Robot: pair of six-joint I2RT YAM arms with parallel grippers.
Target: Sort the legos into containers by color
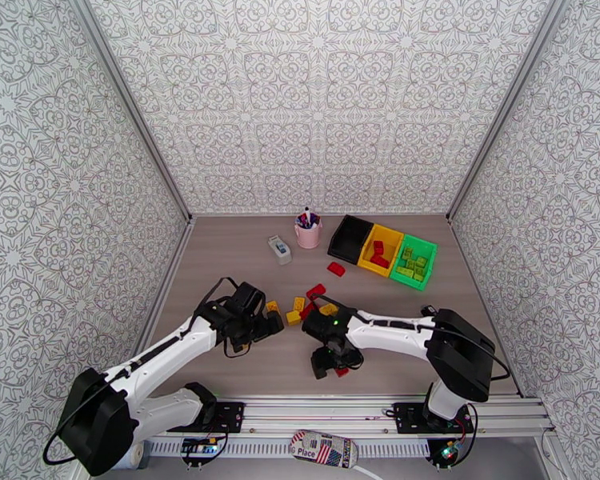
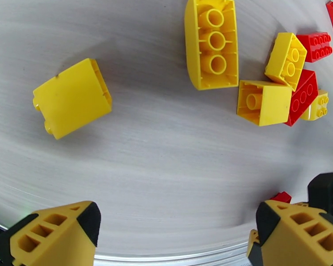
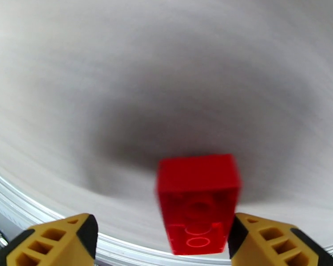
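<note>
Three walls box me in: back wall (image 1: pixel 316 98), left wall (image 1: pixel 52 194), right wall (image 1: pixel 548 194), all w/ the same grey-on-white floral pattern, no breaks in it. Slim aluminium posts (image 1: pixel 132 106) run up both back corners. The table (image 1: pixel 220 250) under me is matte grey-brown; in the wrist views it looks brushed, w/ fine streaks. Along its near edge a silver rail (image 1: pixel 316 414) runs L to R, and just below that is a rounded flag-print object (image 1: pixel 322 451) reading "Place". Light is soft & even, approx. from overhead — shadows faint, except one dark blurred patch (image 3: pixel 188 120) on the table in my right wrist view.
</note>
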